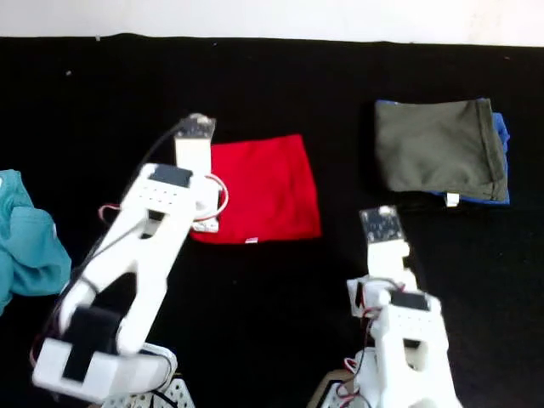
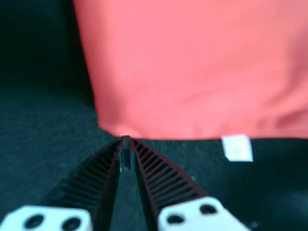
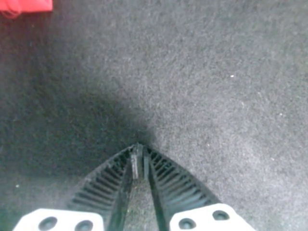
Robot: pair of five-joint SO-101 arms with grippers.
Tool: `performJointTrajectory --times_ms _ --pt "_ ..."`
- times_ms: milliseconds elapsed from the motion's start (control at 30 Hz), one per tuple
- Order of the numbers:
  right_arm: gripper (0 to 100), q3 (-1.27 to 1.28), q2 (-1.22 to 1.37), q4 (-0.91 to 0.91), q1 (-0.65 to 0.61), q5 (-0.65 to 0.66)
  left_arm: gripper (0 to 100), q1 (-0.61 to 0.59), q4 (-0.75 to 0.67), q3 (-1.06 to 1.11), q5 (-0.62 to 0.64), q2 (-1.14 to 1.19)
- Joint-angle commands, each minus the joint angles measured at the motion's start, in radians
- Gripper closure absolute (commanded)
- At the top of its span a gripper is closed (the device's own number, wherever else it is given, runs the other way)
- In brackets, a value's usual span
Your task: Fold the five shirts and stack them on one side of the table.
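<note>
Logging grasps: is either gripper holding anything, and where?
Nothing: the left gripper, at the edge of the red shirt, and the right gripper are both shut empty.

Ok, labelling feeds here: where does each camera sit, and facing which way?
High view: fixed overhead, facing down at the table; both arms show.
Left wrist view: wrist-mounted, facing the red shirt past the shut left pincer.
Right wrist view: wrist-mounted, facing bare table past the shut right pincer.
Shared: the red shirt, in all three.
</note>
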Motion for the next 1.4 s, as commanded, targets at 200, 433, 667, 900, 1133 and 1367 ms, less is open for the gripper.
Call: performJointTrajectory --times_ms 200,433,667,900,1133,1367 --pt "98.9 -0.685 0.074 0.406 -0.099 0.014 99 -0.248 0.204 0.021 -0.187 -0.291" --pt "98.9 -1.081 0.427 0.518 -0.283 0.006 99 -0.455 -0.089 0.306 -0.178 -0.153" --pt "83.2 -1.497 0.805 0.664 -0.426 -0.150 99 -0.501 -0.310 0.450 -0.176 -0.071" --pt "66.2 -1.782 1.138 0.691 -0.509 -0.445 99 -0.487 -0.370 0.489 -0.115 -0.064" --pt "59.4 -1.974 1.400 0.693 -0.522 -0.583 99 -0.487 -0.370 0.489 -0.115 -0.062" --pt "61.7 -2.072 1.592 0.691 -0.519 -0.588 99 -0.487 -0.370 0.486 -0.115 -0.059"
